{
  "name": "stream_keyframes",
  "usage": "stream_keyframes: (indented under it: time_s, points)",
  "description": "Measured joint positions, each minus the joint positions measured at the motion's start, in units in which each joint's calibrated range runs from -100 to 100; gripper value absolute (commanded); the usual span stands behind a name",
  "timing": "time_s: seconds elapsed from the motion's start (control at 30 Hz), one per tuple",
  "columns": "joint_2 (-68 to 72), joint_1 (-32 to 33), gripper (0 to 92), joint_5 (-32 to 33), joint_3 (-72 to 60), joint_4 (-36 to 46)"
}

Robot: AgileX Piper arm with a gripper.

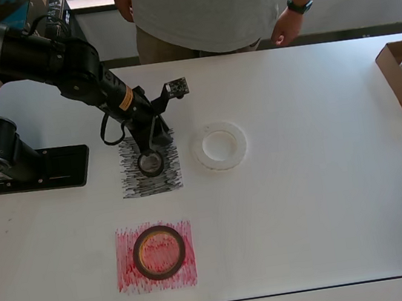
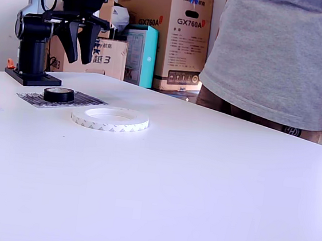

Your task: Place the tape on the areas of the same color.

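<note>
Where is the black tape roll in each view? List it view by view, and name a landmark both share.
Overhead view: the black tape roll lies on the black scribbled patch, left of centre, under the gripper.
Exterior view: the roll sits at the exterior view's left, on that patch.
Shared landmark: the whitish tape ring beside it.

The arm point(image 1: 61, 58) points its gripper point(image 2: 77, 60) downward, jaws parted, holding nothing.
</note>
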Motion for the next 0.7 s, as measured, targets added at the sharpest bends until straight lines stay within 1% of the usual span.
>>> stream_keyframes:
  time_s: [0.13, 0.3, 0.6, 0.7]
  points:
    - [0.3, 0.0, 37.3, 2.4, -5.4, 2.3]
    - [4.4, 0.0, 37.3, 7.4, -14.4, 8.4]
    - [20.5, -1.7, 37.3, 15.8, -32.3, 18.1]
    - [25.9, -2.6, 37.4, 18.1, -37.5, 19.6]
